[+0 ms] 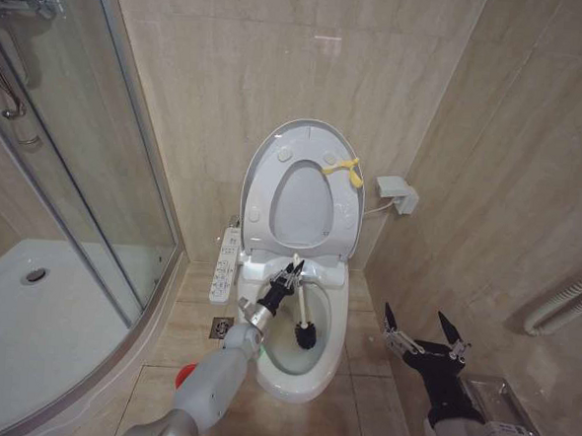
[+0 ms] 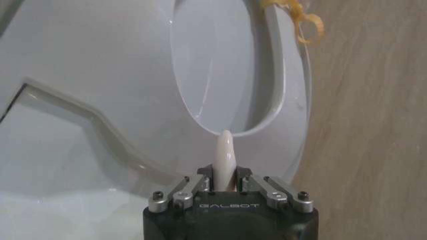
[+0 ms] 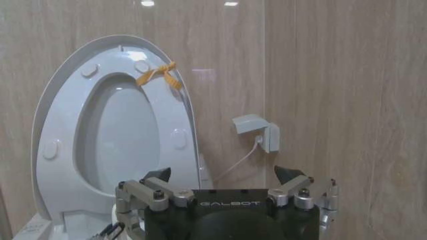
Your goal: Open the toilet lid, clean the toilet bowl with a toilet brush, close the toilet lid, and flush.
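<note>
Tile lines the floor (image 1: pixel 359 400) and walls of the small bathroom you see from the head view, with a glass shower enclosure (image 1: pixel 96 167) and its white shower tray (image 1: pixel 28 321) on the left. The toilet lid (image 1: pixel 306 140) stands raised against the back wall, the seat ring (image 1: pixel 343 213) up with it, a yellow loop tag (image 1: pixel 347 169) near the top. Your left pincer (image 1: pixel 289 274) sits over the rear rim of the toilet bowl (image 1: pixel 316 373), closed on the handle of the toilet brush (image 1: pixel 303 313), whose dark head lies down inside the bowl. Your right pincer (image 1: pixel 424 337) hangs to the right of the bowl, spread wide and holding nothing.

Left wrist view: the left pincer (image 2: pixel 225 181) grips the brush's cream tip (image 2: pixel 225 152), the raised seat ring (image 2: pixel 277 95) close beyond.

Right wrist view: the right pincer (image 3: pixel 225 176) gapes apart, facing the upright lid (image 3: pixel 53 100) and a wall socket (image 3: pixel 257 131)
</note>
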Robot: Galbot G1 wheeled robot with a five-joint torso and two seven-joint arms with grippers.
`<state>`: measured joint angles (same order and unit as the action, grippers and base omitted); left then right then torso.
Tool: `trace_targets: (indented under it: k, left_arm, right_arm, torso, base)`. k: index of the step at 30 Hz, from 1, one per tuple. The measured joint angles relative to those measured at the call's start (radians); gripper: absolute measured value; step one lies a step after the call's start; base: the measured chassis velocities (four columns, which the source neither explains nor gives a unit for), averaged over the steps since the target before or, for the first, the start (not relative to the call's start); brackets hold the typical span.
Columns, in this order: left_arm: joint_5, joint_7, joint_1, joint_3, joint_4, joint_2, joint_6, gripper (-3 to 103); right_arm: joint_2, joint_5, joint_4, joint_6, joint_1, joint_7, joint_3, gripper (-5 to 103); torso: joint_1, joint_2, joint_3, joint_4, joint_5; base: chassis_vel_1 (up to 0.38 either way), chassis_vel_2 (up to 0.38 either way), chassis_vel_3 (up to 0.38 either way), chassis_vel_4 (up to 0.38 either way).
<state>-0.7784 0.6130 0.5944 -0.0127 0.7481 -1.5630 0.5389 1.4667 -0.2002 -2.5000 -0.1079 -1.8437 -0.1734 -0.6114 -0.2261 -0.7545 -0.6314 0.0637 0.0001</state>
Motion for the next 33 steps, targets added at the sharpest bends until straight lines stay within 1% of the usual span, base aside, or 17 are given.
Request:
trace_targets:
  k: [5,8,9,10,13,14,18,19,22,24,27,28,32,33]
  left_arm:
    - [0.012,-0.022,0.023,-0.002,0.059,0.027,-0.026,22]
    - [0.001,-0.051,0.068,-0.008,0.131,0.073,-0.054,22]
    - [-0.005,-0.061,0.087,-0.009,0.155,0.09,-0.06,22]
    - [-0.005,-0.061,0.087,-0.009,0.155,0.09,-0.06,22]
    - [-0.035,-0.093,0.157,-0.01,0.245,0.149,-0.081,22]
    - [-0.035,-0.093,0.157,-0.01,0.245,0.149,-0.081,22]
    - [-0.048,-0.119,0.232,-0.005,0.33,0.201,-0.092,22]
    - [-0.048,-0.119,0.232,-0.005,0.33,0.201,-0.092,22]
    - [-0.078,-0.151,0.274,-0.005,0.386,0.218,-0.113,22]
    - [-0.086,-0.158,0.284,-0.003,0.398,0.22,-0.117,22]
    - [-0.142,-0.184,0.308,-0.003,0.425,0.213,-0.132,22]
    - [-0.142,-0.184,0.308,-0.003,0.425,0.213,-0.132,22]
    - [-0.242,-0.198,0.301,-0.009,0.441,0.186,-0.155,22]
    - [-0.242,-0.198,0.301,-0.009,0.441,0.186,-0.155,22]
  right_arm:
    - [0.0,0.0,0.0,0.0,0.0,0.0,0.0,100]
    - [0.0,0.0,0.0,0.0,0.0,0.0,0.0,100]
    - [0.0,0.0,0.0,0.0,0.0,0.0,0.0,100]
    - [0.0,0.0,0.0,0.0,0.0,0.0,0.0,100]
    - [0.0,0.0,0.0,0.0,0.0,0.0,0.0,100]
    - [0.0,0.0,0.0,0.0,0.0,0.0,0.0,100]
    - [0.0,0.0,0.0,0.0,0.0,0.0,0.0,100]
    - [0.0,0.0,0.0,0.0,0.0,0.0,0.0,100]
    - [0.0,0.0,0.0,0.0,0.0,0.0,0.0,100]
    - [0.0,0.0,0.0,0.0,0.0,0.0,0.0,100]
    - [0.0,0.0,0.0,0.0,0.0,0.0,0.0,100]
    - [0.0,0.0,0.0,0.0,0.0,0.0,0.0,100]
    - [0.0,0.0,0.0,0.0,0.0,0.0,0.0,100]
    - [0.0,0.0,0.0,0.0,0.0,0.0,0.0,100]
  torso:
    - [0.0,0.0,0.0,0.0006,-0.0001]
    - [0.0,0.0,0.0,0.0006,-0.0003]
    - [0.0,0.0,0.0,0.0002,-0.0001]
    - [0.0,0.0,0.0,0.0002,-0.0001]
    - [0.0,0.0,0.0,0.0,-0.0003]
    - [0.0,0.0,0.0,0.0,-0.0003]
    - [0.0,0.0,0.0,0.0002,-0.0001]
    - [0.0,0.0,0.0,0.0002,-0.0001]
    - [0.0,0.0,0.0,0.0002,-0.0001]
    - [0.0,0.0,0.0,0.0003,-0.0001]
    - [0.0,0.0,0.0,0.0002,0.0]
    - [0.0,0.0,0.0,0.0002,0.0]
    - [0.0,0.0,0.0,0.0004,0.0]
    - [0.0,0.0,0.0,0.0004,0.0]
  base:
    - [0.0,0.0,0.0,0.0]
    - [0.0,0.0,0.0,0.0]
    - [0.0,0.0,0.0,0.0]
    - [0.0,0.0,0.0,0.0]
    - [0.0,0.0,0.0,0.0]
    - [0.0,0.0,0.0,0.0]
    - [0.0,0.0,0.0,0.0]
    - [0.0,0.0,0.0,0.0]
    - [0.0,0.0,0.0,0.0]
    - [0.0,0.0,0.0,0.0]
    - [0.0,0.0,0.0,0.0]
    - [0.0,0.0,0.0,0.0]
    - [0.0,0.0,0.0,0.0]
    - [0.0,0.0,0.0,0.0]
